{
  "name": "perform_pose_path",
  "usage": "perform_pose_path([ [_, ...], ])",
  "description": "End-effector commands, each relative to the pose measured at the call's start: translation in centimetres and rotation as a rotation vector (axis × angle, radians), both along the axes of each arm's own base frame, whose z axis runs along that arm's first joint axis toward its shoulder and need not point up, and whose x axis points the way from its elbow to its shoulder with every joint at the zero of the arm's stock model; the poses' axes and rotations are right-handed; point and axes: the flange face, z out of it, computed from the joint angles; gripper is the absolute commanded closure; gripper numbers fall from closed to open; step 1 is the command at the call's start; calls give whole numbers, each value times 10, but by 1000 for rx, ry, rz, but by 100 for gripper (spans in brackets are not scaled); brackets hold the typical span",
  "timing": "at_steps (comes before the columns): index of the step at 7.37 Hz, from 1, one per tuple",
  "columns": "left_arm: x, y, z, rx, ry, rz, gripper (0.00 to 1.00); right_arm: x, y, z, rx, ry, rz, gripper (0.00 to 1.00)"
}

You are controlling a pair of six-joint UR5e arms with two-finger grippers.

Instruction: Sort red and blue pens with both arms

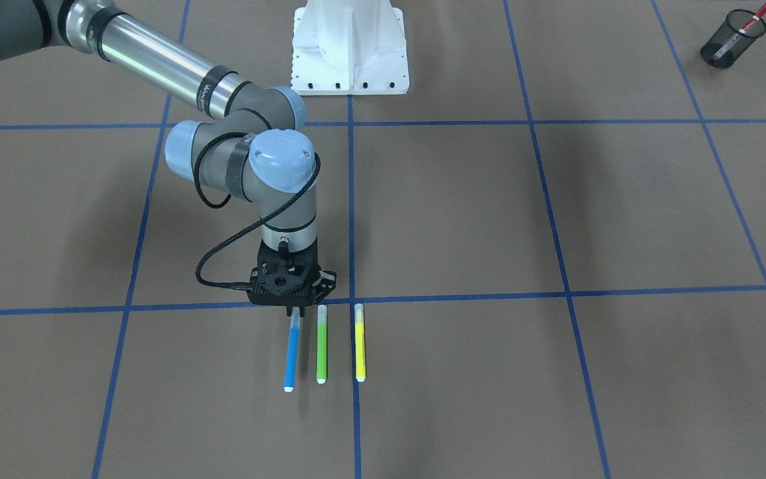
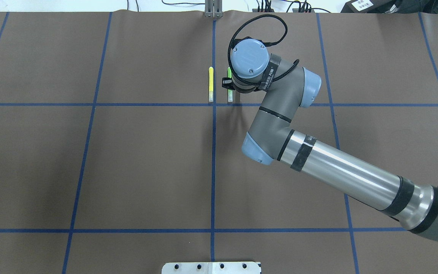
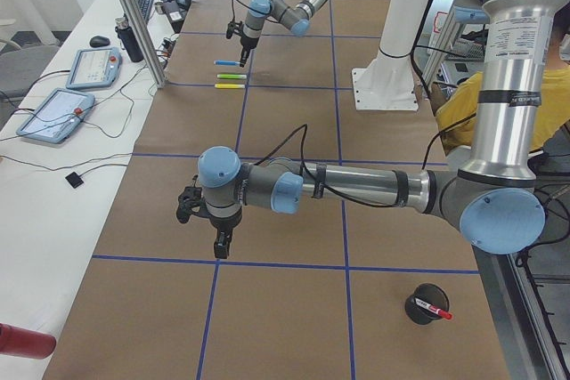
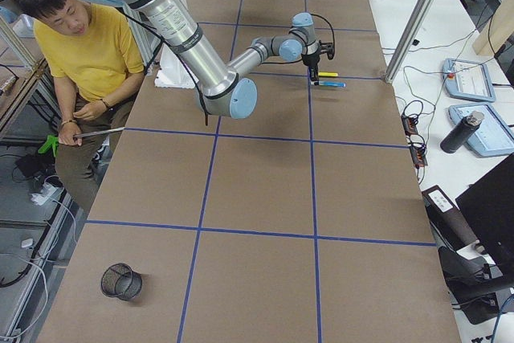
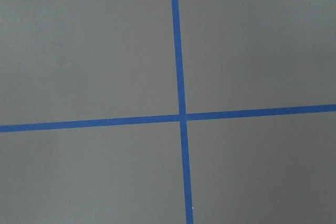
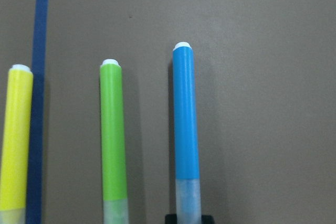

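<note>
The blue pen [image 1: 292, 352] lies beside a green and a yellow marker, its clear cap toward my right arm. My right gripper [image 1: 295, 311] points down at a slant and is shut on that clear cap; the right wrist view shows the blue pen [image 6: 186, 129] running away from the black fingertips [image 6: 173, 219]. In the overhead view my wrist hides it. The red pen [image 1: 753, 20] stands in a black mesh cup [image 1: 729, 43] at the table's far corner on my left side. My left gripper [image 3: 218, 242] hangs over bare table; I cannot tell whether it is open or shut.
The green marker [image 1: 321, 346] and the yellow marker [image 1: 360, 342] lie parallel to the blue pen. A second black mesh cup [image 4: 120, 280] stands at the end of the table on my right. The white robot base [image 1: 350, 46] is behind. A person in a yellow shirt [image 4: 80, 46] sits beside the table.
</note>
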Motion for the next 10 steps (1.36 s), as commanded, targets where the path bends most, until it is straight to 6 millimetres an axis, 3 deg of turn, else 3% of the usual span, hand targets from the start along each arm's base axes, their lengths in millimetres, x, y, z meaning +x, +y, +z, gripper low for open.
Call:
perform_pose_path([
  [1, 0, 0, -1, 5, 0, 0, 0, 77, 6, -8, 34, -14, -101, 100],
  [2, 0, 0, -2, 14, 1, 7, 0, 110, 22, 5, 29, -42, -114, 100],
  [4, -2, 4, 11, -20, 11, 4, 0, 157, 46, -8, 22, -42, -144, 100],
  [5, -1, 25, 15, -36, 36, 8, 0, 179, 51, -19, 25, -38, -162, 100],
  [6, 1, 33, 6, -39, 96, 15, 0, 197, 56, -16, 26, -49, -179, 100],
  [8, 1, 70, 9, -61, 99, 17, 0, 231, 69, 3, 42, -58, -233, 100],
  [10, 5, 81, 7, -111, 84, 27, 0, 255, 94, 25, 30, -55, -233, 100],
])
